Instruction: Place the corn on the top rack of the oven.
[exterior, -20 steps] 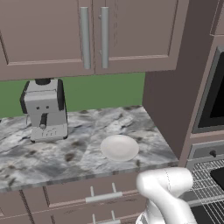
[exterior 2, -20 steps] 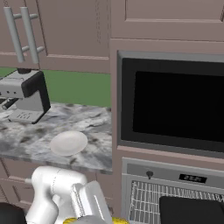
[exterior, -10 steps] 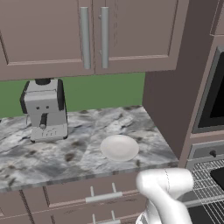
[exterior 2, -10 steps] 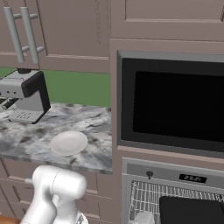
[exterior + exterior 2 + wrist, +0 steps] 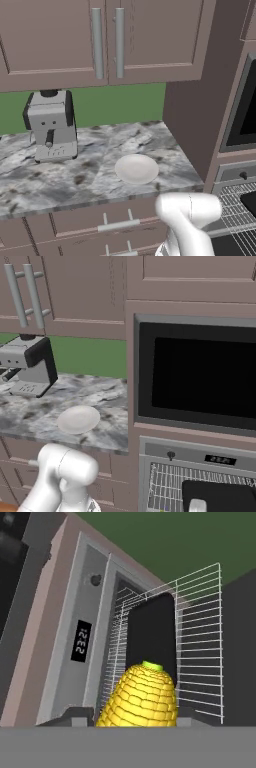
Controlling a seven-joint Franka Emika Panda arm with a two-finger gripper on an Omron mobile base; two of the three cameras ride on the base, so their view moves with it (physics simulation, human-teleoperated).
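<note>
In the hand view my gripper (image 5: 134, 716) is shut on the corn (image 5: 141, 698), a yellow cob whose greenish end (image 5: 152, 665) points away from the hand. Dark fingertips (image 5: 75, 714) flank it on both sides. Beyond the cob lies the oven (image 5: 85, 627) with its grey control strip and dark knob (image 5: 95, 579). A silver wire rack (image 5: 200, 637) is pulled out just under that strip, and a dark tray (image 5: 150, 632) lies on it. The corn is short of the rack, not touching it. The rack (image 5: 165, 486) and oven knob (image 5: 171, 455) also appear in the right base view.
A white plate (image 5: 136, 168) lies on the marble counter (image 5: 75, 175) beside a grey coffee machine (image 5: 50, 125). A dark-windowed built-in appliance (image 5: 200, 376) sits above the oven. Drawers with silver handles (image 5: 115, 225) run under the counter, left of my white arm (image 5: 187, 220).
The forearm and hand with the corn have moved right to in front of the oven, mostly below the bottom edge of the right base view. The grip has tightened very slightly. Plate and coffee machine have not moved.
</note>
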